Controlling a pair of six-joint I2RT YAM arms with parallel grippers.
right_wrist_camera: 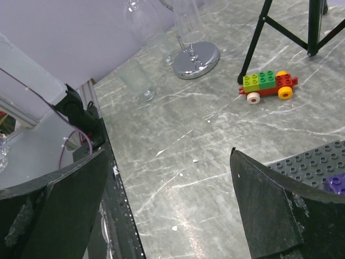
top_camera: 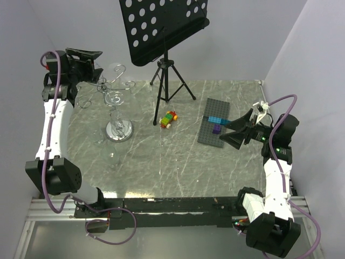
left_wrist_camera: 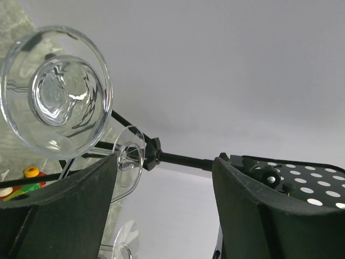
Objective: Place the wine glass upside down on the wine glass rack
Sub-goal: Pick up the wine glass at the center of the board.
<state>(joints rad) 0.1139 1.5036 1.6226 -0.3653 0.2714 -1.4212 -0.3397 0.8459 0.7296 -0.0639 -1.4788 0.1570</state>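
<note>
Clear and close to the lens, the wine glass (left_wrist_camera: 54, 91) fills the upper left of the left wrist view. It turns one round end toward that camera as concentric rings, so its long axis runs roughly along the line of sight. Which end faces the camera, foot or rim, I cannot tell. It sits just outside the left claw (left_wrist_camera: 164, 175), beside one finger (left_wrist_camera: 64, 210) and not in the gap. The fingers are spread with nothing between them. Whether a hook carries the glass I cannot tell.

Three glasses show in that view: the near one and two smaller feet beyond it (left_wrist_camera: 129, 154), (left_wrist_camera: 124, 237). From the right wrist, two clear bowls hang beside the post, cut off by the top edge. Two more glasses stand on the bench near the round base.

One wine glass rack (top_camera: 119, 131) stands at the left of the bench (top_camera: 178, 162), its curled hook arms level with the left claw. One black music stand (top_camera: 161, 27) rises behind it on a tripod. One toy car (top_camera: 169, 120) of coloured bricks lies near the tripod's feet. One grey baseplate (top_camera: 214, 110) lies to the right, carrying two blue bricks (top_camera: 218, 119) and one purple brick (top_camera: 216, 128). The right claw (top_camera: 229, 133) hangs at the baseplate's right edge, spread wide and empty.
</note>
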